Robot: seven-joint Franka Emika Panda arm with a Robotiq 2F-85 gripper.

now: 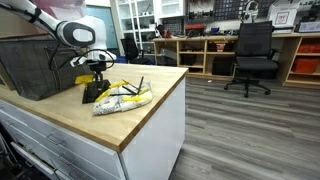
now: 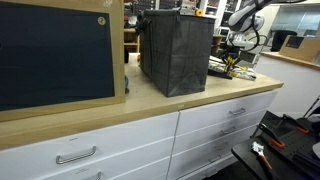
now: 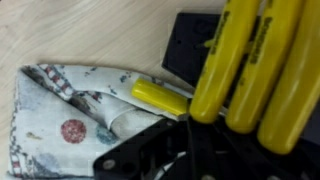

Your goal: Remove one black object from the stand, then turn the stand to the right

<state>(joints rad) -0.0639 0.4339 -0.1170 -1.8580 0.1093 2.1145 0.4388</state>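
Note:
The stand [image 1: 92, 91] is a small black wedge on the wooden counter, next to the fabric basket. In the wrist view its black body [image 3: 188, 45] carries three long yellow handles [image 3: 250, 60] that fill the upper right. My gripper [image 1: 97, 70] hangs right over the stand, fingers pointing down at the handles. In the wrist view its dark jaws [image 3: 190, 150] sit just below the handle ends, too dark and blurred to read. In an exterior view the gripper [image 2: 236, 58] and stand [image 2: 231, 68] are small, behind the basket.
A large dark fabric basket [image 1: 35, 65] [image 2: 175, 50] stands close beside the stand. A white bag with a colourful print lies against the stand toward the counter's edge. A dark framed panel [image 2: 55, 50] stands on the counter. An office chair [image 1: 252, 55] is beyond.

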